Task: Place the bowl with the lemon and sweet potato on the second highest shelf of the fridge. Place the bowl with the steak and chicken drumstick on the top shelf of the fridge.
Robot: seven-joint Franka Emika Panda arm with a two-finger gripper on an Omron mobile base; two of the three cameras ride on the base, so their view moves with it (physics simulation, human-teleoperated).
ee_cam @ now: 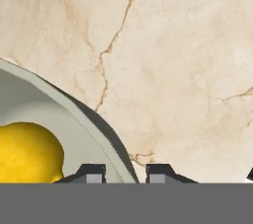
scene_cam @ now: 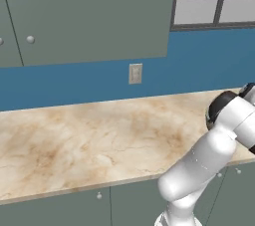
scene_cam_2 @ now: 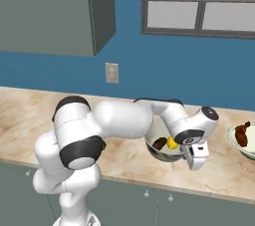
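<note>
- Pincer point(ee_cam: 123, 172) low over the counter point(ee_cam: 178, 70), its two dark tips straddling the near rim of the grey bowl point(ee_cam: 74, 114) in the hand view; one tip sits over the bowl's inner wall, the other outside it over bare marble.
- Tips stand close together with the rim running between them; pincer looks clenched on the rim, though actual contact falls at the bottom edge of the hand view and cannot be confirmed there.
- Right base view: the pincer point(scene_cam_2: 195, 163) hangs below the white wrist at the right edge of the same bowl point(scene_cam_2: 157, 149), near the front edge of the counter point(scene_cam_2: 30, 115).
- Lemon point(ee_cam: 27, 151) lies inside the bowl, bright yellow, just beside the inner tip in the hand view; in the right base view the lemon point(scene_cam_2: 172, 143) shows beside a dark brownish piece point(scene_cam_2: 160, 143), both in the bowl. What that dark piece is cannot be made out.
- Bowl rests on the marble counter, upright.
- Second bowl point(scene_cam_2: 240, 146) at the right edge of the right base view, pale rimmed, apart from the first bowl; chicken drumstick point(scene_cam_2: 243, 133) sticks up out of it, reddish brown.
- Left base view: white arm point(scene_cam: 209, 160) rises from the lower right and reaches off the right edge, across a long stretch of counter point(scene_cam: 89, 140).
- Blue wall behind, with a pale wall outlet point(scene_cam_2: 112, 73); grey-green upper cabinets point(scene_cam: 84, 16) above; window point(scene_cam_2: 199, 16) to the right.
</note>
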